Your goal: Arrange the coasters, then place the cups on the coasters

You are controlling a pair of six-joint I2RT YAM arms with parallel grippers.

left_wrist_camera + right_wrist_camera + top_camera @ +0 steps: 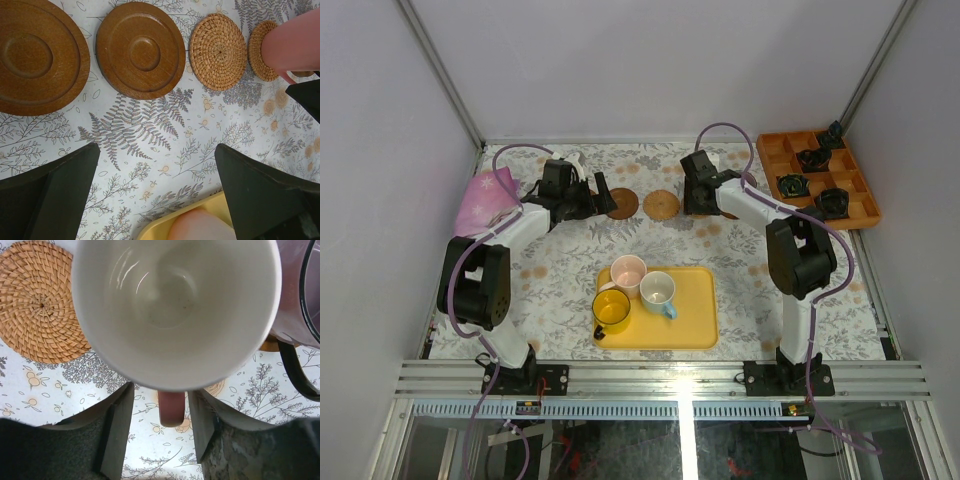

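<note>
In the left wrist view a row runs left to right: two brown wooden coasters (pixel 37 55) (pixel 141 47), then two woven coasters (pixel 218 50) (pixel 261 50). A salmon pink cup (pixel 292 47) stands on the last one. My left gripper (pixel 156 150) hangs open over bare cloth in front of the row, holding nothing. My right gripper (pixel 159 396) is open, its fingers either side of that cup's handle (pixel 171 407) with gaps on both sides. The cup's pale inside (pixel 175 305) fills the right wrist view. A mauve cup (pixel 295 300) stands just to its right.
A yellow tray (pixel 695 325) near the front holds a pale pink cup (pixel 628 270), a light blue cup (pixel 658 290) and a yellow cup (pixel 612 310). An orange compartment tray (pixel 865 215) with black gadgets sits back right. A pink cloth (pixel 485 195) lies far left.
</note>
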